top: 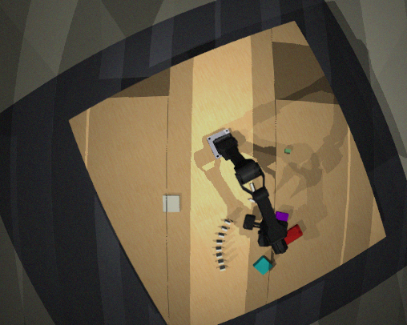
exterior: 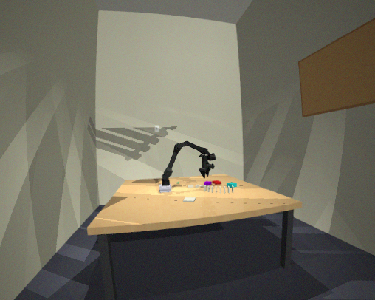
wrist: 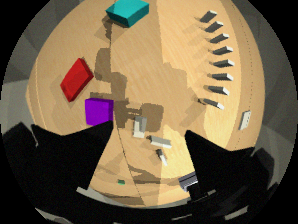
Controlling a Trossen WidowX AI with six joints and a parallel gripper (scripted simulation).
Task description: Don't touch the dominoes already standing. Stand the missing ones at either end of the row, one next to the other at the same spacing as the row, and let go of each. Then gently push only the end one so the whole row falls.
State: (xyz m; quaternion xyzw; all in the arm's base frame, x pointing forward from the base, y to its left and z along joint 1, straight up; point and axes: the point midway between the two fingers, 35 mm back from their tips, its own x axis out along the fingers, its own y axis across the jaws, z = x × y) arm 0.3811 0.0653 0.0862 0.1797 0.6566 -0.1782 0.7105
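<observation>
Top: the curved row of upright dominoes [top: 219,248] [exterior: 219,189] [wrist: 222,64] stands beside the black arm. Exterior: the black two-fingered pincer [exterior: 204,174] [wrist: 150,129] hangs above the wooden table [exterior: 195,216], spread wide, gripping nothing. Wrist: three loose pale dominoes [wrist: 160,141] lie between row and purple block [wrist: 99,111].

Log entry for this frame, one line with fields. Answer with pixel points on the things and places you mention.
pincer [exterior: 205,176] [wrist: 150,129]: open, empty, above table | standing row [top: 218,248] [exterior: 220,189] [wrist: 223,63]: upright, curved | loose dominoes [wrist: 160,141]: three, off the row | end push: not yet made

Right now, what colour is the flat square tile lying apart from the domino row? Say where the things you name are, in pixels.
The flat square tile [top: 171,203] [exterior: 189,199] [wrist: 245,120] is off-white; it shows best in the top view.
</observation>
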